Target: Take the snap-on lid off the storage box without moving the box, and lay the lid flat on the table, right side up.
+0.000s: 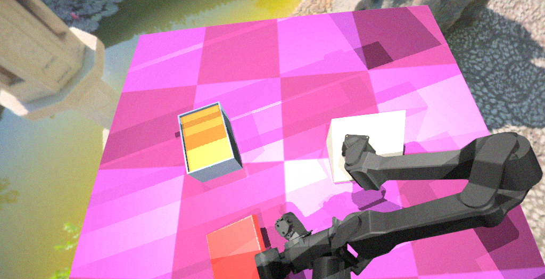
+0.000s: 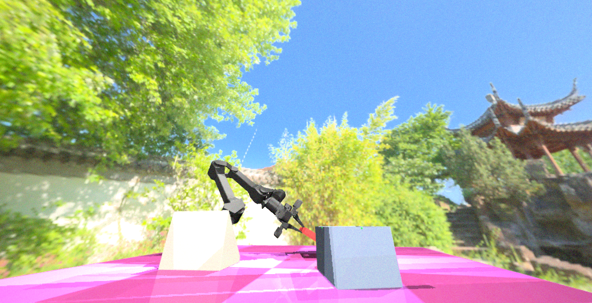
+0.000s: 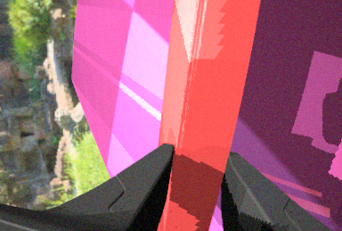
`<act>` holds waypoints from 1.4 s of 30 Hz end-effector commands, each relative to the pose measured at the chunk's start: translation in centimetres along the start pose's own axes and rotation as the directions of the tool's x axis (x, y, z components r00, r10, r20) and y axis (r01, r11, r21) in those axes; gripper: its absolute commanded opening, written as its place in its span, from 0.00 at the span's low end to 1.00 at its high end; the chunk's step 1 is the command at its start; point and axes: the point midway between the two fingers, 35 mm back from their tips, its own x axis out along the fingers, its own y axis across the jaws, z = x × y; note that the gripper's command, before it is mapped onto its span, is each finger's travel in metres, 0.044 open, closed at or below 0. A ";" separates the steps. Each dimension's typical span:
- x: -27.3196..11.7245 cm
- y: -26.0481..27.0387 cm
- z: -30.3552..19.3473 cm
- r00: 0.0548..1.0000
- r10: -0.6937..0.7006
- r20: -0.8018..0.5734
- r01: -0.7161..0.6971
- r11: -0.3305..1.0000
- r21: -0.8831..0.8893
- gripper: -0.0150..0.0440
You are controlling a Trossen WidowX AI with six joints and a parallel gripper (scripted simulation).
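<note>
Our gripper (image 2: 302,229) (image 3: 199,159) is narrowly closed on the red lid (image 1: 234,248) (image 2: 308,233) (image 3: 208,94), tilted, well apart from the storage box (image 1: 217,170) (image 2: 364,255). Early release could drop it askew.

From my remote feed I count one open-topped blue-grey storage box (image 1: 215,170) (image 2: 366,257), one red lid (image 1: 233,243) (image 2: 307,233) (image 3: 215,90), one cream block (image 1: 385,132) (image 2: 196,241), one black robot arm (image 1: 422,166) (image 2: 223,185) and one checkered table (image 1: 240,54) (image 2: 269,276) (image 3: 144,50), so five things, one apiece.

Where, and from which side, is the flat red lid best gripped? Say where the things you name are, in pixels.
Probably by its near narrow edge, approached from the arm's side: the flat red lid (image 1: 233,245) (image 2: 307,232) (image 3: 214,90) is slim there, fitting between the black pincer's (image 3: 200,150) two fingers, and hangs tilted, its far end lower.
</note>
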 end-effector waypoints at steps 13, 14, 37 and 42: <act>1.2 -2.2 0.4 0.999 -0.048 0.008 0.048 0.999 -0.003 0.25; 1.2 -2.3 0.4 0.999 -0.048 0.008 0.048 0.999 -0.003 0.25; 1.4 -2.0 -0.3 0.999 -0.048 0.007 0.048 0.999 -0.002 0.57; 1.4 -2.0 -0.3 0.999 -0.048 0.007 0.048 0.999 -0.002 0.72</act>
